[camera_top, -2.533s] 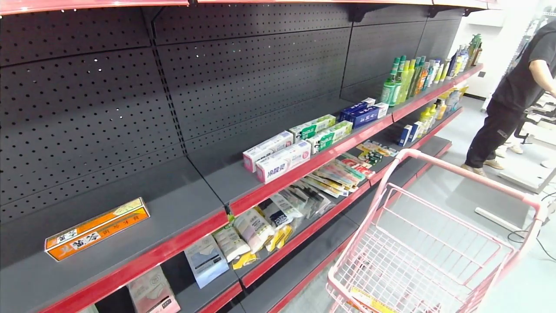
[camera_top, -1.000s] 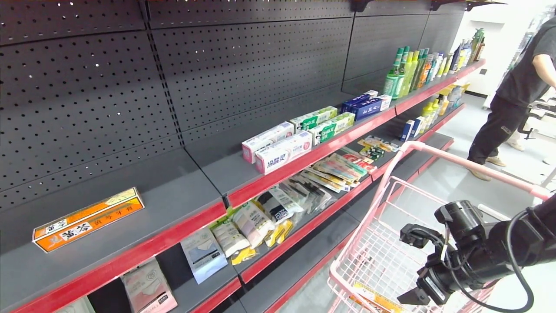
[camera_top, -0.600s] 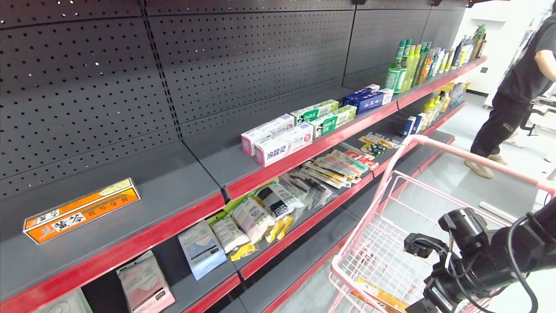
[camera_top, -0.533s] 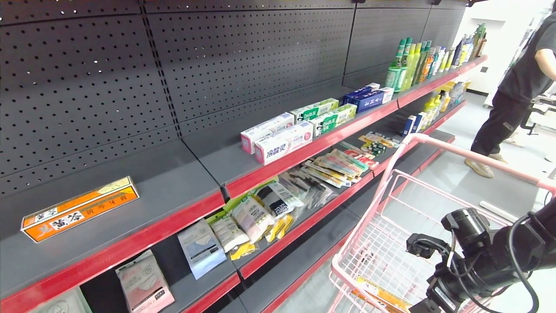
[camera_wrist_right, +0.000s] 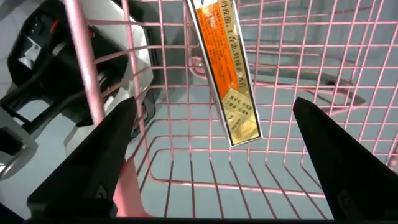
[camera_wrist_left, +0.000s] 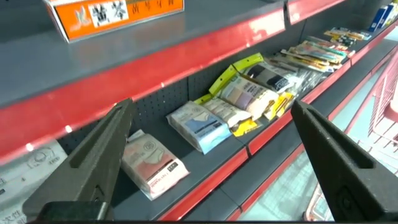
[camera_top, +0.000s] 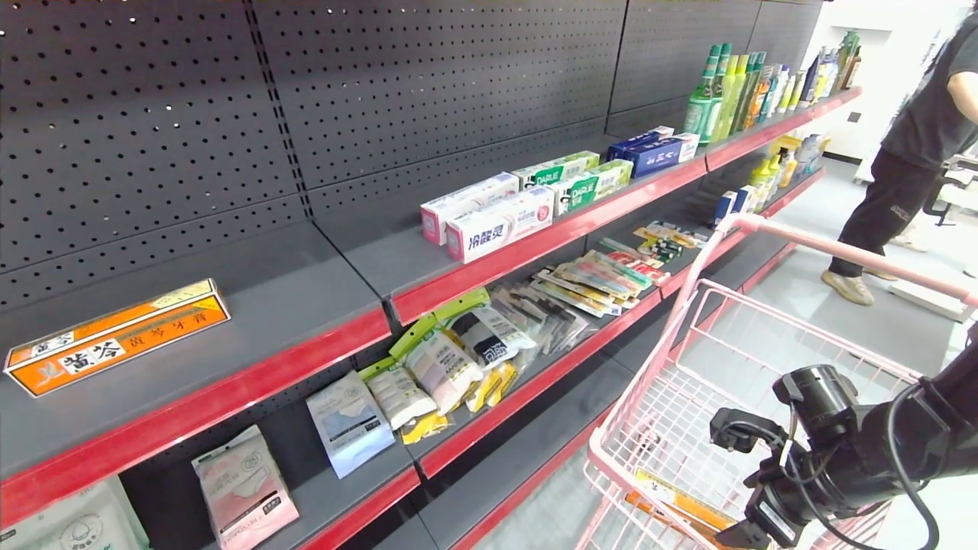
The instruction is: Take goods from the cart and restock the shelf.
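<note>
The right gripper (camera_wrist_right: 212, 102) hangs over the pink cart (camera_top: 691, 290) with its fingers spread wide and nothing between them. Below it, a long orange carton (camera_wrist_right: 227, 68) lies inside the wire basket, apart from both fingers. In the head view this arm comes in from the lower right, above the cart's near end.

The left gripper (camera_wrist_left: 211, 102) is likewise released and bare, and faces the lower tier of the shelf (camera_top: 229, 397), where soft pouches (camera_wrist_left: 199, 124) lie in a loose row. A matching orange carton (camera_top: 114, 336) rests flat on the tier above, well to the left (alone on that section). Farther right on the same tier sit white-and-pink toothpaste cartons (camera_top: 497, 221), then green ones (camera_top: 588, 179), blue boxes (camera_top: 653, 149) and upright green bottles (camera_top: 718, 88). Toothbrush packs (camera_top: 596, 279) lie fanned out on the tier beneath.
</note>
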Motion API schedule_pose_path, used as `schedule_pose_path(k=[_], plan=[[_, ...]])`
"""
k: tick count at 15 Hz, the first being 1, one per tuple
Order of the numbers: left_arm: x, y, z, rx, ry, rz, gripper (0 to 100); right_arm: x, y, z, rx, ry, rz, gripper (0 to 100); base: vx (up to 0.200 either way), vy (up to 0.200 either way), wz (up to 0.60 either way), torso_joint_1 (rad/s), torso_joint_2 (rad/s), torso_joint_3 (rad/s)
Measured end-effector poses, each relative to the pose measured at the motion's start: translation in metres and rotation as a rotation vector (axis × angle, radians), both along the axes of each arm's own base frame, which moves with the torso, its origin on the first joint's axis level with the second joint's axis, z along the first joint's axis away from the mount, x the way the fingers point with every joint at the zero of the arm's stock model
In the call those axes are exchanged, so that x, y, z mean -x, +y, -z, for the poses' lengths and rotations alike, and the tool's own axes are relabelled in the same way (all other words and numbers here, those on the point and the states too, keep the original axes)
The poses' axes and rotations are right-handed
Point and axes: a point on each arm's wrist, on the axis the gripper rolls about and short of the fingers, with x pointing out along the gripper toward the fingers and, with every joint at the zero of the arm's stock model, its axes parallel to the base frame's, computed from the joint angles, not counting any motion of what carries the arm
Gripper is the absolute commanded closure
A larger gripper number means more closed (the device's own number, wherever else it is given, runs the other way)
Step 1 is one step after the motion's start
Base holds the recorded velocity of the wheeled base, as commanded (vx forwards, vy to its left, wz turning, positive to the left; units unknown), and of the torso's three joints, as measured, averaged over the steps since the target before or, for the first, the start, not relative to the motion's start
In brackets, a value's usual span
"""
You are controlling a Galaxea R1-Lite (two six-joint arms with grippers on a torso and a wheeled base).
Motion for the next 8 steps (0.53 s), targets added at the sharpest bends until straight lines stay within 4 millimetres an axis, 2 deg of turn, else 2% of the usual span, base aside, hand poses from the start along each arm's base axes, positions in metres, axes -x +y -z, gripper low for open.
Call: schedule_pose_path(k=[4, 8], plan=[[0.0, 0.0, 0.0, 0.0, 0.0, 0.0, 0, 0.0002, -0.0001, 0.0019, 0.003, 0.005, -0.02, 0, 0.0, 0.0, 0.0, -0.233, 0.55, 0.305], [0.0, 0.0, 0.0, 0.0, 0.0, 0.0, 0, -0.0033, -0.0015, 0.0004, 0.01, -0.015, -0.04, 0, 0.0, 0.0, 0.0, -0.063, 0.16, 0.095]])
